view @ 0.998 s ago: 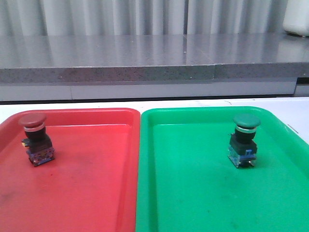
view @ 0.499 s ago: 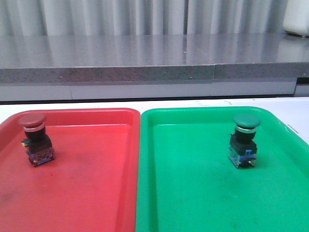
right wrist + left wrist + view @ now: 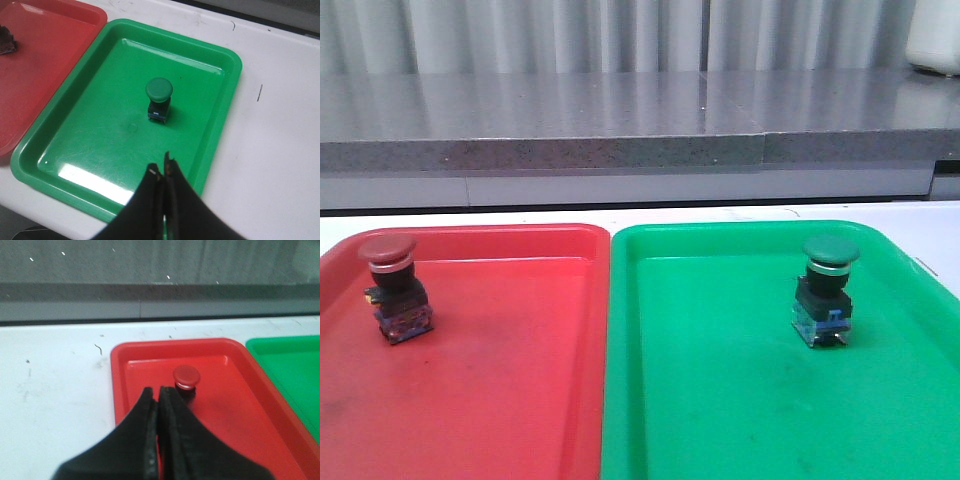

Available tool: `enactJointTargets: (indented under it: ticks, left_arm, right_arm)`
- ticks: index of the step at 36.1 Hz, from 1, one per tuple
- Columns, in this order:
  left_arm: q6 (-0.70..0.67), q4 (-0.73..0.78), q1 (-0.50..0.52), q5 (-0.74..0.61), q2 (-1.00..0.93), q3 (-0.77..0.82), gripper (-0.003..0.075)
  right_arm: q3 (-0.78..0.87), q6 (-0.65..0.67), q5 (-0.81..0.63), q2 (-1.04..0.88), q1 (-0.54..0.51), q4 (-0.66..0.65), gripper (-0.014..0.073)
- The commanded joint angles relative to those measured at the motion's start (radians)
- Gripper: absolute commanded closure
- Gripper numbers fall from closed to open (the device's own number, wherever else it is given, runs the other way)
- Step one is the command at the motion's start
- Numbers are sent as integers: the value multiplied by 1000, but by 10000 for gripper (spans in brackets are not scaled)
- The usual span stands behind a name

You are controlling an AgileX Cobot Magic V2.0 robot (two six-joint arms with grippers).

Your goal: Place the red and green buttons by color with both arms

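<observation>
The red button (image 3: 394,285) stands upright in the red tray (image 3: 510,390), at its far left; it also shows in the left wrist view (image 3: 186,377). The green button (image 3: 826,290) stands upright in the green tray (image 3: 720,400), and shows in the right wrist view (image 3: 159,97). My left gripper (image 3: 157,392) is shut and empty, held above the red tray (image 3: 235,405) short of the red button. My right gripper (image 3: 161,170) is shut and empty, above the green tray (image 3: 95,135), apart from the green button. Neither arm shows in the front view.
The two trays lie side by side on a white table (image 3: 920,225), their rims touching. A grey ledge (image 3: 620,150) runs along the far side. White table surface lies beside each tray in the wrist views (image 3: 55,390) (image 3: 270,150).
</observation>
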Motion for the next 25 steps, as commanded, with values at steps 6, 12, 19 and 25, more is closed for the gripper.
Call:
enactJointTargets:
  ticks: [6, 12, 19, 25]
  left_arm:
    - [0, 1, 56, -416, -100, 178, 740]
    - [0, 1, 65, -510, -154, 290, 740]
    - [0, 1, 65, -534, -154, 335, 740]
    - [0, 11, 65, -528, -154, 335, 740]
  right_arm:
    - [-24, -6, -56, 1, 2, -12, 701]
    - [-24, -6, -56, 1, 2, -12, 701]
    - [-24, -6, -56, 1, 2, -12, 701]
    - [-24, -6, -56, 1, 2, -12, 701]
